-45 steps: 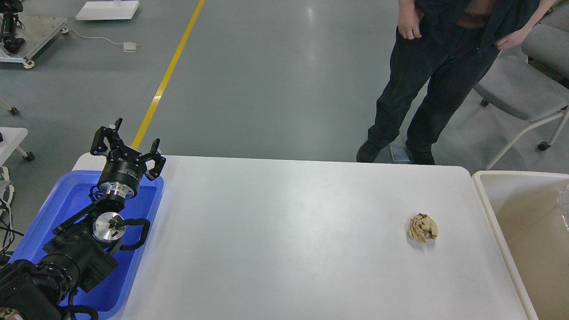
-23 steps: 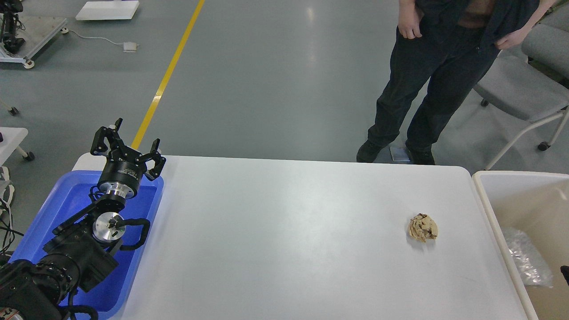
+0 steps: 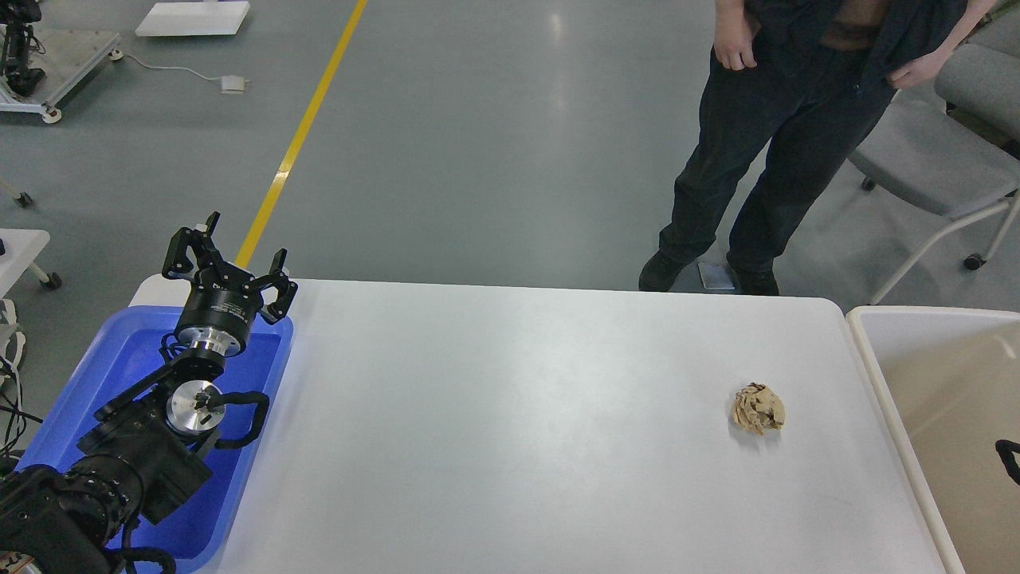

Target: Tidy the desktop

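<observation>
Desktop [image 3: 526,430]: white, rounded corners, filling the middle of the view between tray and bin. Paper wad [image 3: 758,408]: tan, crumpled, lying alone near the desktop's right end. Tray [image 3: 88,375]: blue, at the left end. Bin [image 3: 892,375]: cream, just beside the right end. Left gripper [image 3: 227,267]: fingers spread, holding nothing, above the tray's far rim. Right gripper: state cannot be told (only a dark sliver [image 3: 1009,461] at the frame's edge, over the bin).

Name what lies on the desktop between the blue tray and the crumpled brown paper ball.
Nothing: in the head view that stretch of the desktop is bare white surface from the blue tray to the crumpled paper ball.
</observation>
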Robot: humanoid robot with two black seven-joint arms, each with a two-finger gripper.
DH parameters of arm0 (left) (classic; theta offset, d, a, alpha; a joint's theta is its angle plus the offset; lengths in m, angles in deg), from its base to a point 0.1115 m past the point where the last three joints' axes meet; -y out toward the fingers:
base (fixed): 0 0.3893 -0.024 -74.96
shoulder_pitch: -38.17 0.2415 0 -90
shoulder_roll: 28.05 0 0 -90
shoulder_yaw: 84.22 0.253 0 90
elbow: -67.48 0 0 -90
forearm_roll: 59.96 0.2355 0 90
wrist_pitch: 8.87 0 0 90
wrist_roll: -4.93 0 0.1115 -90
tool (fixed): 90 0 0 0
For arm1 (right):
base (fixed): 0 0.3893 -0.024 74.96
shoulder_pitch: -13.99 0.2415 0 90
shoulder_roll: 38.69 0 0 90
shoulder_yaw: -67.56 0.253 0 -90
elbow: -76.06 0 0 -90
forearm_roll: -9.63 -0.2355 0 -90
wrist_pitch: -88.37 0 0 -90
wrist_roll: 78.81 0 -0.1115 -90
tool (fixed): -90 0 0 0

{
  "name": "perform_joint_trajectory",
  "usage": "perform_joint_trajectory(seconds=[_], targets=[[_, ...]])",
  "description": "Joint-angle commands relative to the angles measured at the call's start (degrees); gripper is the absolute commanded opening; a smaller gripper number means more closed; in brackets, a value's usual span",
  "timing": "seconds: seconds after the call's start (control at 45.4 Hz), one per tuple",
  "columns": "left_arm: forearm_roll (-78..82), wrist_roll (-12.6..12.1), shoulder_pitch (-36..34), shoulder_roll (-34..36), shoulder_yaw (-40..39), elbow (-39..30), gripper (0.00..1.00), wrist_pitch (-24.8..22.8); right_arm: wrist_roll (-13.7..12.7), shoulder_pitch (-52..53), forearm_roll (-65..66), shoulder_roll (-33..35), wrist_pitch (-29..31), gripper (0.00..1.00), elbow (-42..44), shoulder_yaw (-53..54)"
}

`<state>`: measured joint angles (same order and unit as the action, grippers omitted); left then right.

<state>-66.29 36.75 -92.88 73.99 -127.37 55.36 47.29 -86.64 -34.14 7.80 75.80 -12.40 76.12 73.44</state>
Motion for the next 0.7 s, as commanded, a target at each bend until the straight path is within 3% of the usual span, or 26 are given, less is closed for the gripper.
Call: perform_joint_trajectory(seconds=[0.0, 0.176, 0.374, 0.529, 0.683], targets=[[0.0, 0.0, 0.0, 0.0, 0.0, 0.0, 1.00, 0.0, 0.3, 7.3, -0.1, -0.1, 0.0, 1.00, -0.3, 0.1], [0.0, 0.0, 0.0, 0.0, 0.0, 0.0, 1.00, 0.0, 2.6, 13.2, -0.5, 0.8, 0.1, 1.00, -6.5, 4.5], [0.0, 0.0, 0.0, 0.0, 0.0, 0.0, 1.00, 0.0, 2.8, 16.4, -1.9, 3.5, 0.9, 1.00, -19.1, 24.7], [0.0, 0.0, 0.0, 0.0, 0.0, 0.0, 1.00, 0.0, 2.8, 16.5, -3.1, 1.5, 6.9, 1.00, -24.8, 39.9], [0.0, 0.0, 0.0, 0.0, 0.0, 0.0, 1.00, 0.0, 2.8, 16.9, -10.6, -2.0, 14.2, 1.00, -25.3, 43.1]])
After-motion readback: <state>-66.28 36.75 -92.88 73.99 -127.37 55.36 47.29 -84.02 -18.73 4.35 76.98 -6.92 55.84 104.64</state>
